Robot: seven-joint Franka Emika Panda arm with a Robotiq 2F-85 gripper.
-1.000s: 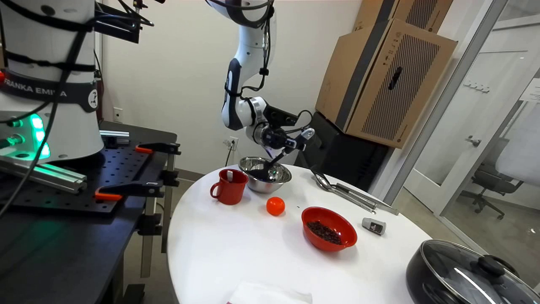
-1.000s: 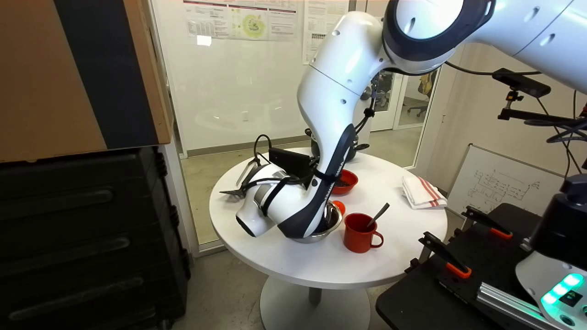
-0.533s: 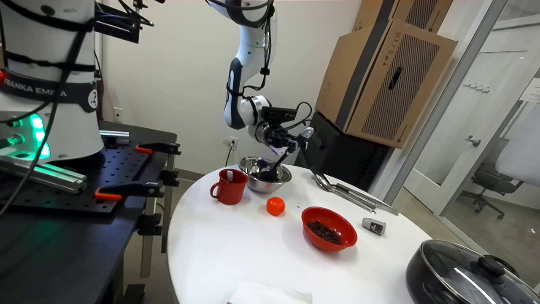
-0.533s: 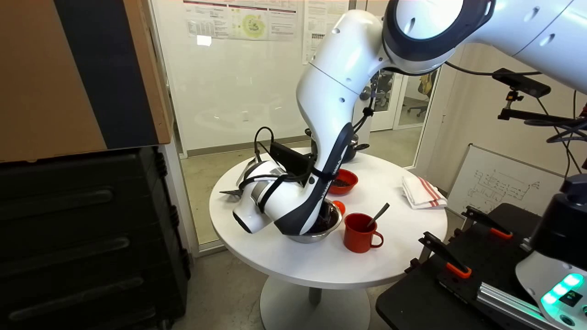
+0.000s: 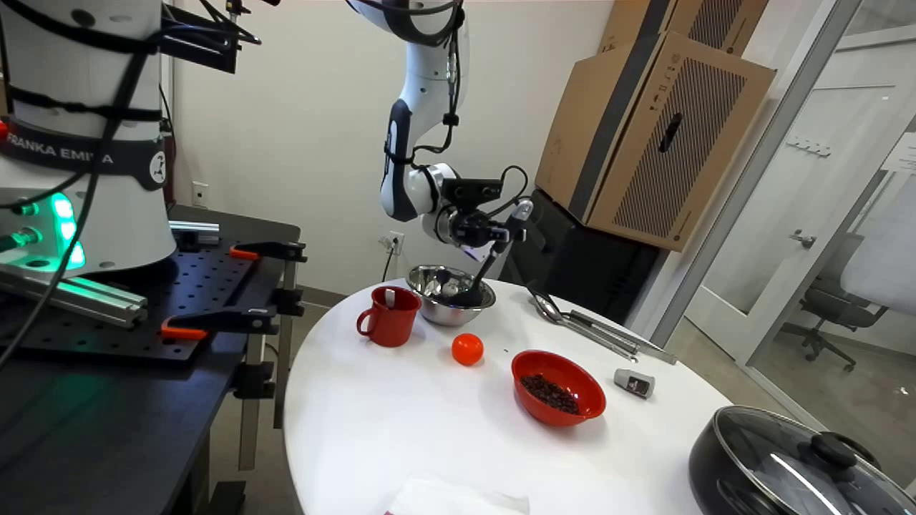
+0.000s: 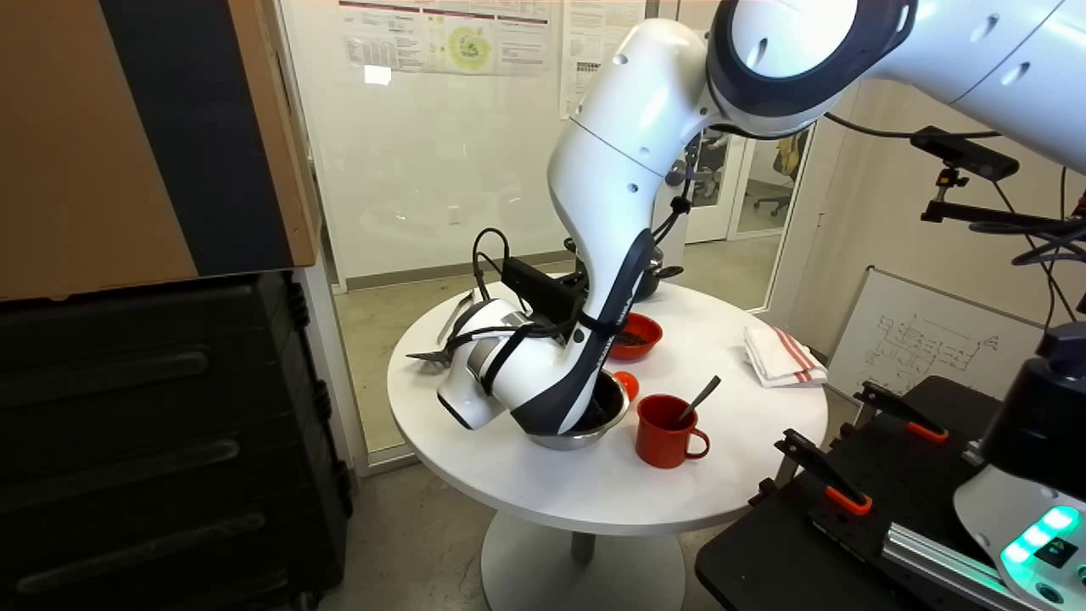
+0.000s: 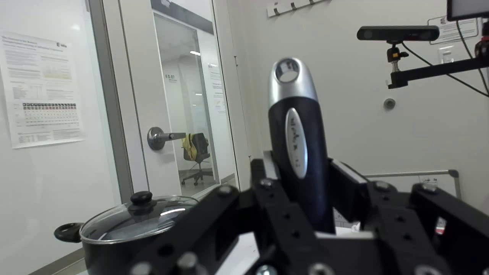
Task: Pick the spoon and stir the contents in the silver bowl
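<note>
The black spoon (image 7: 300,141) has swept away from the red mug (image 5: 393,329) inside the silver bowl (image 5: 445,315), its tilted handle pinched in the gripper (image 7: 305,173), closed to handle width, presumably for stirring.

Looks like a robotics lab in office-type space: robot base (image 5: 125,207) marked FRANKA, clamps (image 5: 223,321) on perforated plate (image 5: 215,288), mounted camera (image 7: 397,33), scribbled whiteboard (image 6: 933,348), printed posters (image 6: 454,38) on wall (image 6: 450,161), swivel chair (image 7: 201,145) past glass-paned door (image 7: 139,88).
</note>
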